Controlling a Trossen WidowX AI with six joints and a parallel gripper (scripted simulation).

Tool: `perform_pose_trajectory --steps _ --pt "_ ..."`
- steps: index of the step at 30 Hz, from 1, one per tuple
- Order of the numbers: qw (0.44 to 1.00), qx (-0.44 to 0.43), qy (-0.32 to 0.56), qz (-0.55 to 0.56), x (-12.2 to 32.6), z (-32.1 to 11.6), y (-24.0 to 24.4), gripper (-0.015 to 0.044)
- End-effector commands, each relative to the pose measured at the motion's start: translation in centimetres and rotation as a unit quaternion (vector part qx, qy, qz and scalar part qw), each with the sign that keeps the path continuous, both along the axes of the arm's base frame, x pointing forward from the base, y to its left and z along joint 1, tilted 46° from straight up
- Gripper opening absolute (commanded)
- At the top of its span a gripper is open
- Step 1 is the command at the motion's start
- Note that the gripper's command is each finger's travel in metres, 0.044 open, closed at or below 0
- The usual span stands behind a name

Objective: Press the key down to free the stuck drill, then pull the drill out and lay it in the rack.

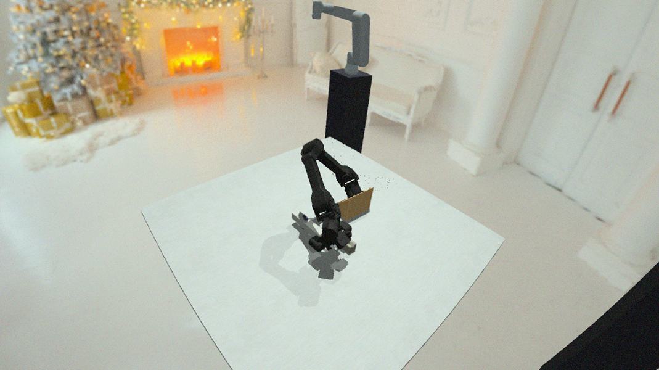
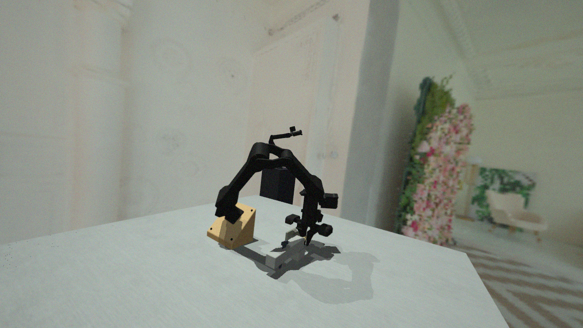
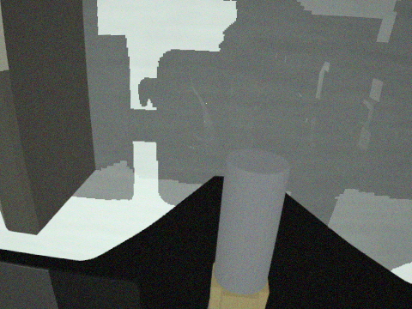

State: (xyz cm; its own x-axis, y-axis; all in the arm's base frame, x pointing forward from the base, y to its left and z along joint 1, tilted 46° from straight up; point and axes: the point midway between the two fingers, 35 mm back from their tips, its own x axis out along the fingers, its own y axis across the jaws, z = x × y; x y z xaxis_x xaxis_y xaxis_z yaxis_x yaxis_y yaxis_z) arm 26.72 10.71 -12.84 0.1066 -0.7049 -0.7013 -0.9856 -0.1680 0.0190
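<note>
The drill (image 3: 253, 223) shows in the wrist view as a grey cylinder with a tan square part below it. My gripper (image 3: 240, 190) (image 2: 306, 241) is shut on it, a black finger on each side. In the exterior view the fingers are low, at the far end of a long grey block (image 2: 275, 261). A small dark blue part (image 2: 283, 244) (image 1: 304, 216) sits by this block; I cannot tell if it is the key. A pale upright piece (image 2: 290, 233) stands behind. I cannot tell which grey piece is the rack. The arm hides much of them in the top view.
The arm's base is on a tan wedge (image 2: 244, 228) (image 1: 358, 205) on the white table (image 1: 285, 355) (image 2: 163, 285). A tall dark block (image 3: 51, 107) stands left of the fingers in the wrist view. Two black pedestals (image 1: 348, 109) (image 1: 635, 315) with other arms stand off the table.
</note>
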Motion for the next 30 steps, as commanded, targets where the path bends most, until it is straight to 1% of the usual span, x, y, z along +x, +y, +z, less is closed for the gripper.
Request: perform_pose_trajectory --steps 1,30 --pt "1.000 -0.001 -0.001 -0.002 -0.2 0.1 0.0 0.0000" --pt "1.000 0.001 -0.001 -0.002 -0.4 -2.3 2.5 0.0000"
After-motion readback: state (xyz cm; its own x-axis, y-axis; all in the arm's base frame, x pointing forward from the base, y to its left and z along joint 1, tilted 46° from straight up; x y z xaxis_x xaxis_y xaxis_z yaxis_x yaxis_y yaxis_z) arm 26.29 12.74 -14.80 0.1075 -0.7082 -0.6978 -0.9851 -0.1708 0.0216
